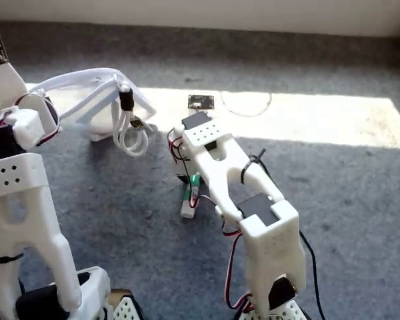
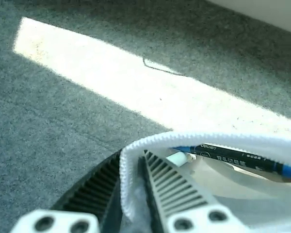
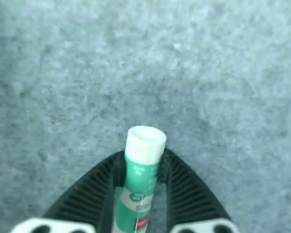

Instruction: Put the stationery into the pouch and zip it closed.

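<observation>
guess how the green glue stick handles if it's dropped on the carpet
The glue stick is a round tube, so it would probably roll, though the fuzzy carpet should slow it. It looks rigid and likely light.

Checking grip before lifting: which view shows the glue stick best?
Right wrist view: the glue stick sits close up, held in the right end effector. The high view has it small, half under the arm. The left wrist view faces the pouch.
</observation>
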Controlling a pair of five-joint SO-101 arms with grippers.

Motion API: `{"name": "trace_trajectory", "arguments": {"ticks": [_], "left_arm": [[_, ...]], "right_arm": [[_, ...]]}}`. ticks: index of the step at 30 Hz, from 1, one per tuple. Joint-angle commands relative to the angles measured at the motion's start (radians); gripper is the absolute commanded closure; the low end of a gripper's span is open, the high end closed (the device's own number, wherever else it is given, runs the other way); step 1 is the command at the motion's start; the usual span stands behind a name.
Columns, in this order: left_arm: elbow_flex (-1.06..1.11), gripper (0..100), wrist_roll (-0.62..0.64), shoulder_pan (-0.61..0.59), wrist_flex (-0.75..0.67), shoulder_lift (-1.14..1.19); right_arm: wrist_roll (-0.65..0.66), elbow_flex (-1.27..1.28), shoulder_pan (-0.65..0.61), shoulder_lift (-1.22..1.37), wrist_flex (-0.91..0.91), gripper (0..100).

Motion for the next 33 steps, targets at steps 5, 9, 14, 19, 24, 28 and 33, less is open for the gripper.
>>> {"name": "trace_trajectory", "arguments": {"ticks": [5, 9, 14, 19, 24, 28, 33], "left_arm": [[-0.007, 99, -0.048, 0.079, 0.021, 0.002], [-0.007, 99, -0.071, 0.119, 0.038, 0.001], [-0.007, 99, -0.071, 0.12, 0.04, 0.004], [-0.007, 99, -0.071, 0.12, 0.04, 0.004], [-0.007, 99, -0.071, 0.12, 0.04, 0.004], [-0.007, 99, -0.071, 0.12, 0.038, 0.004], [-0.007, 99, -0.072, 0.12, 0.037, 0.004]], "right_arm": [[0.173, -0.041, 0.053, -0.022, 0.022, 98.0], [0.247, -0.041, 0.088, -0.022, 0.021, 98.0], [0.338, -0.035, 0.09, -0.016, 0.012, 98.0], [0.278, -0.039, 0.09, -0.018, 0.012, 97.4], [0.264, -0.036, 0.085, -0.015, 0.012, 90.7], [0.264, -0.031, 0.085, -0.015, -0.033, 86.8], [0.264, 0.03, 0.087, -0.016, -0.117, 86.9]]}}
